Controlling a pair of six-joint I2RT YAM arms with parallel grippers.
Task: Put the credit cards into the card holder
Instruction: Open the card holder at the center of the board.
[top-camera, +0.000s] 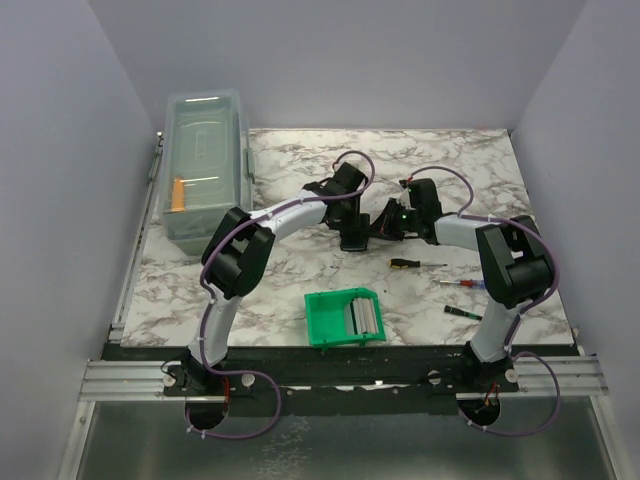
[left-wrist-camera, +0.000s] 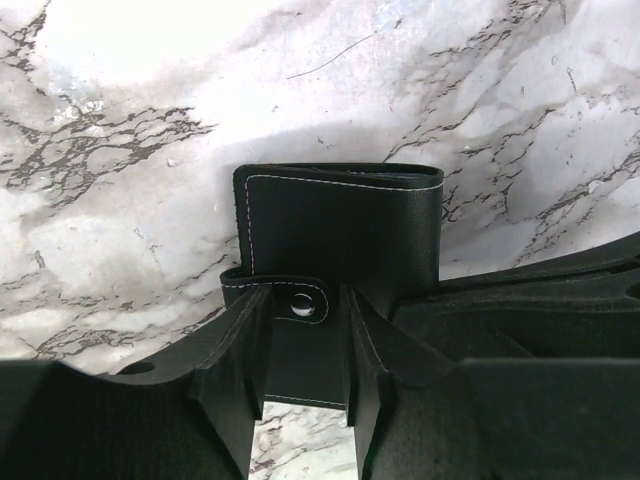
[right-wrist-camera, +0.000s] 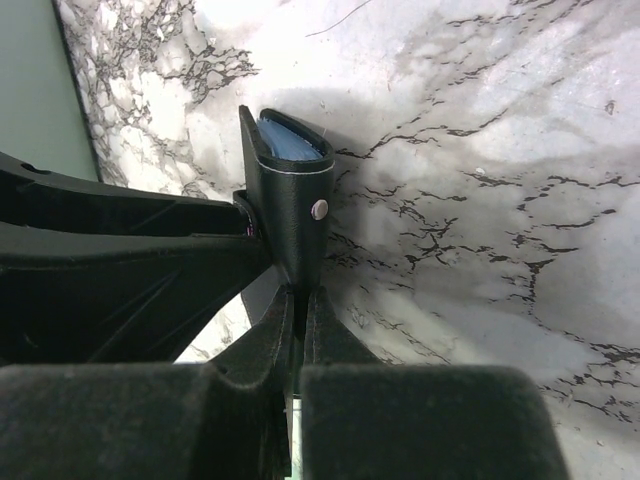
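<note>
The card holder is a black folding wallet with white stitching and a snap strap, held off the marble table at mid-centre. My left gripper is closing on its lower flap beside the snap. My right gripper pinches the other thin edge of the card holder, whose blue-grey inner face shows at the top. In the top view the left gripper and the right gripper meet over it. The grey credit cards lie in a green bin at the front.
A clear lidded box holding an orange item stands at the back left. Three screwdrivers lie on the marble at the right, in front of the right arm. The table's front edge runs just in front of the green bin.
</note>
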